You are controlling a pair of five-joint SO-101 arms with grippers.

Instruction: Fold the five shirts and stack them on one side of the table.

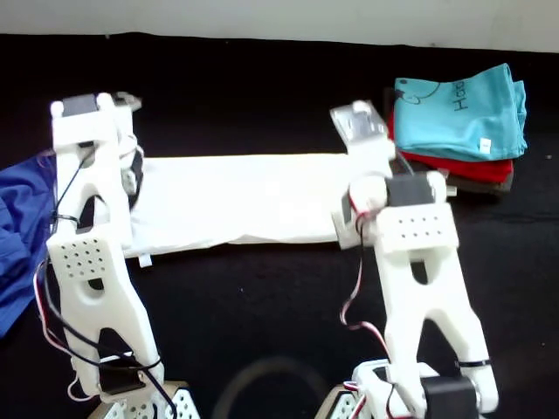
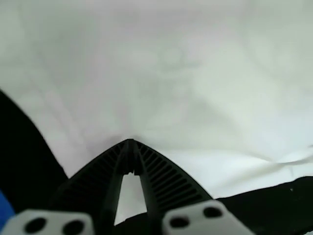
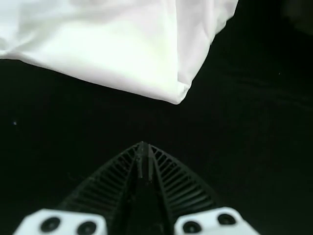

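White shirt (image 1: 244, 201) lies spread under the closed left hand (image 2: 129, 143), beside the closed right hand (image 3: 143, 145).

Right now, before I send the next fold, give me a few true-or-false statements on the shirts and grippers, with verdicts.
1. The teal shirt lies on top of the stack. True.
2. The right gripper grips the white shirt by its corner. False: it is shut over the bare black table, and the corner lies apart from it.
3. A blue shirt lies unfolded beside the left arm. True.
4. The white shirt is on the stack. False: it lies stretched out between the two arms.
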